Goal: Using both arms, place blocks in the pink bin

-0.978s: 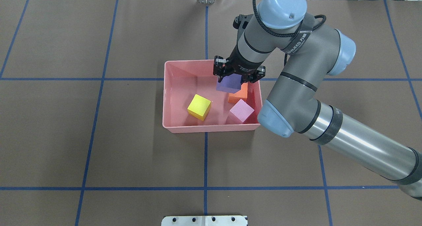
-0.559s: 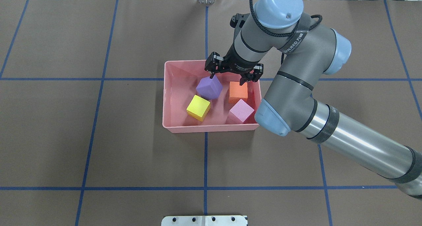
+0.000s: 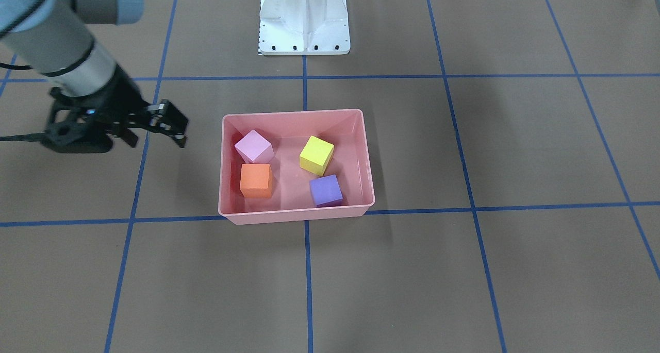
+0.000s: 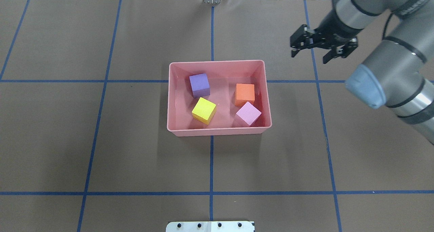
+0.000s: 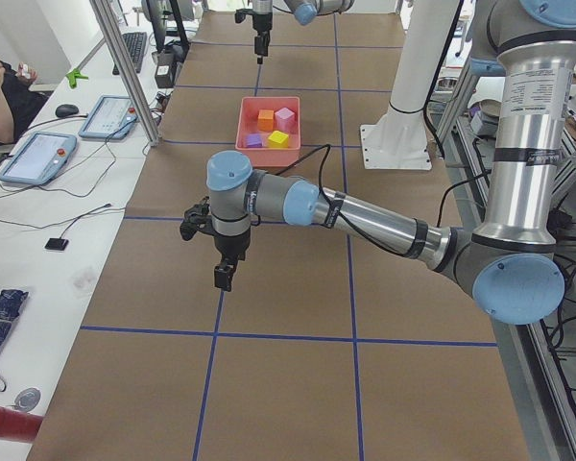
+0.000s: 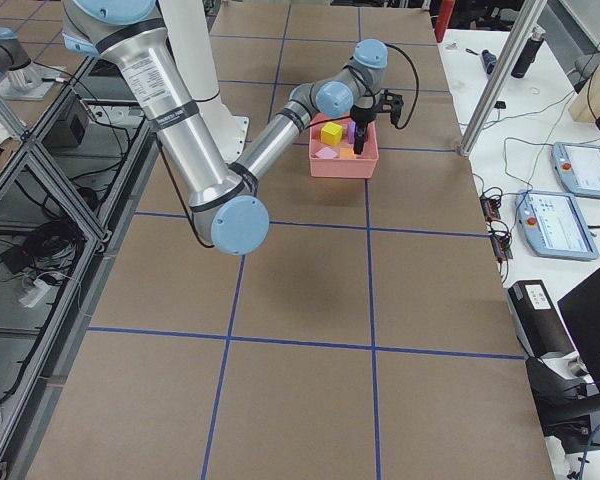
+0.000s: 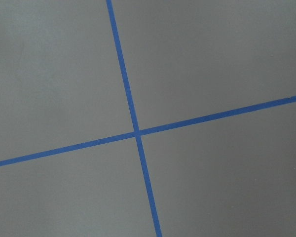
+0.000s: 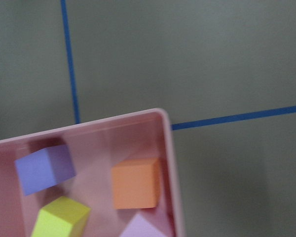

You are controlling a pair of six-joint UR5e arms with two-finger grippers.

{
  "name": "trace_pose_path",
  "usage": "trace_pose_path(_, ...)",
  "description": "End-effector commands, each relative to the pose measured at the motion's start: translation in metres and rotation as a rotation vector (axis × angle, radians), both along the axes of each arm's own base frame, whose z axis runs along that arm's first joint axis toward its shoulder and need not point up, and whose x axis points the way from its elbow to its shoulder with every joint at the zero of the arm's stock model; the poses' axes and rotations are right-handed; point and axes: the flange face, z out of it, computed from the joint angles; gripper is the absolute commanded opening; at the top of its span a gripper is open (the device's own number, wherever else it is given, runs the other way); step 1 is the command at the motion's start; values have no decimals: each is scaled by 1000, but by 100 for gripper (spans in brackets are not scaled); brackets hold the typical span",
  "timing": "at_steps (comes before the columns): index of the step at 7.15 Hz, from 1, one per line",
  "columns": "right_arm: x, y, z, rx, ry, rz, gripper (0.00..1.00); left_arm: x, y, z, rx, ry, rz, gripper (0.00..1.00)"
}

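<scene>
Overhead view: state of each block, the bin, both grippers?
purple block: in bin, not held
yellow block: in bin, not held
orange block: in bin, not held
light pink block: in bin, not held
pink bin: upright, holds all four blocks
right gripper: open, empty, outside bin
left gripper: over bare table; open or shut unclear

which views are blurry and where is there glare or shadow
Right wrist view: soft, the purple foam cube and orange foam cube have smeared edges. Overhead view: sheen on the floor of the salmon-pink plastic bin. Front-facing view: sharp, soft shadows beside the bin.
</scene>
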Motion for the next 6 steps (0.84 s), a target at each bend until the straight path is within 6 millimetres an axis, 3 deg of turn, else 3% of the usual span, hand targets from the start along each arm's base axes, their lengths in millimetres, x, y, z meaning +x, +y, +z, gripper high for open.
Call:
trace_pose_path(1, 118, 10, 133, 96, 105, -106, 100, -24, 1, 36, -42, -8, -23, 100)
trace_pose_path(2, 170, 11, 183, 107, 141, -118, 100, -54, 4, 71, -33, 1, 28, 100)
trace_pose_path(3, 197, 24, 230, 56, 173, -109, 100, -67, 11, 83, 5, 65, 73, 100)
trace_pose_path(5, 206, 40, 264, -6, 209, -101, 100, -65, 27, 103, -28, 90, 77, 100)
trace_pose_path(6, 208, 34, 273, 5, 251, -95, 100, -65, 22, 99, -30, 89, 66, 100)
